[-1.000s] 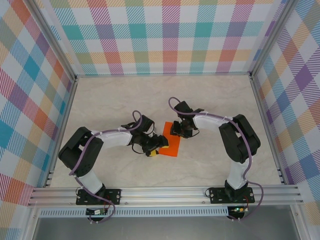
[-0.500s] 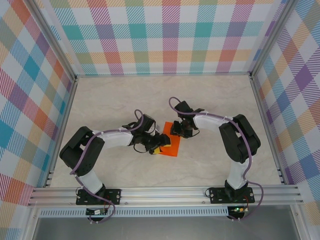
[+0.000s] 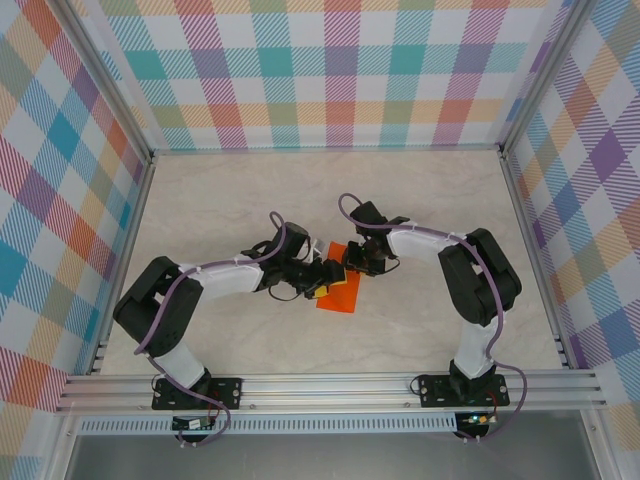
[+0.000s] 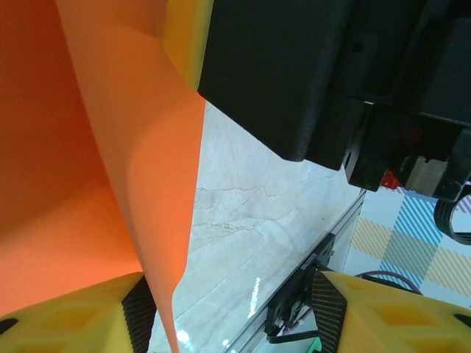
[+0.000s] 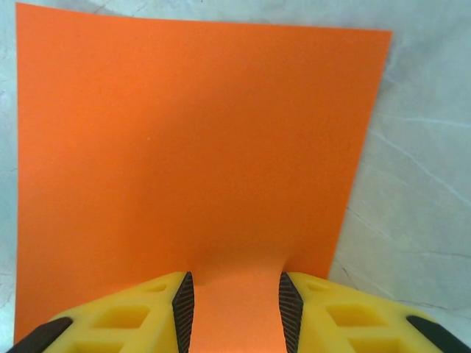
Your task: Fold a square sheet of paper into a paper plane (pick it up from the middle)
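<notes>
Left arm moved onto paper [image 3: 341, 290] | both jaws' grip unclear | paper's left edge hidden

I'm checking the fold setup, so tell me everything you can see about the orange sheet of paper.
The square sheet of paper is thin, plain bright orange and matte, with straight edges and crisp corners. It lies on the pale marble-look table between the two arms. The right end effector straddles its near edge, which bulges up between the pads. On the left end effector's side, the paper curls upward in a smooth, uncreased curve.
</notes>
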You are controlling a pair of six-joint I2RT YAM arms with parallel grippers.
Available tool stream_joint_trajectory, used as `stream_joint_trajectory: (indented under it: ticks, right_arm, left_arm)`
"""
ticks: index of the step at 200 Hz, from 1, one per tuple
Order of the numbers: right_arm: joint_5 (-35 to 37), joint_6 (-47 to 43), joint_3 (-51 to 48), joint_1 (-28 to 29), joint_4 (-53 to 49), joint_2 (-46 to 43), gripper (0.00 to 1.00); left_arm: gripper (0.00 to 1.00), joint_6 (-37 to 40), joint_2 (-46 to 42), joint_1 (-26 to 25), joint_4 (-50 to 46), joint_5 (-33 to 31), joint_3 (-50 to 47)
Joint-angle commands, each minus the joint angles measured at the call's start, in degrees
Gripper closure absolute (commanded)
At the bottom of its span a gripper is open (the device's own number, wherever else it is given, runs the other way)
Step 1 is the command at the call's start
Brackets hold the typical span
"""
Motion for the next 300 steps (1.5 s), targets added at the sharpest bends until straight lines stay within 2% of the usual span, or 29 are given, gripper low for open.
stream_joint_trajectory:
  ticks: [1,40,91,162,200,242,273,300]
  right_arm:
    - [-2.12,0.08,-0.13,-0.14,-0.18,1.61,0.62]
    - [-2.56,0.22,0.31,-0.16,-0.51,1.83,0.63]
    - [-5.07,0.94,0.58,-0.70,-0.16,1.55,0.64]
    - [-15.75,1.58,-3.74,-5.68,3.33,-9.96,0.61]
    - [-18.53,0.18,-11.23,-6.91,4.10,-15.97,0.66]
    - [-26.05,2.45,-20.45,-6.91,12.11,-19.76,0.66]
    - [-28.69,4.80,-23.70,-6.82,17.81,-20.15,0.63]
    - [-28.54,5.09,-23.50,-6.82,19.03,-18.51,0.65]
  left_arm:
    - [0.43,-0.16,1.71,-0.35,2.51,1.68,0.85]
    - [0.46,-1.72,1.00,-0.35,7.48,3.85,-0.58]
    - [0.45,-2.37,3.22,-0.35,9.94,3.88,0.38]
    - [0.43,-2.82,7.43,-0.30,11.57,2.54,1.82]
    - [0.52,-3.23,7.63,-0.18,10.76,-0.06,0.97]
    - [0.65,-3.44,7.11,-0.14,10.48,-1.60,0.38]
    - [0.69,-3.61,7.55,-0.14,10.65,-1.80,0.49]
    - [0.71,-3.74,7.63,-0.10,10.53,-1.73,0.72]
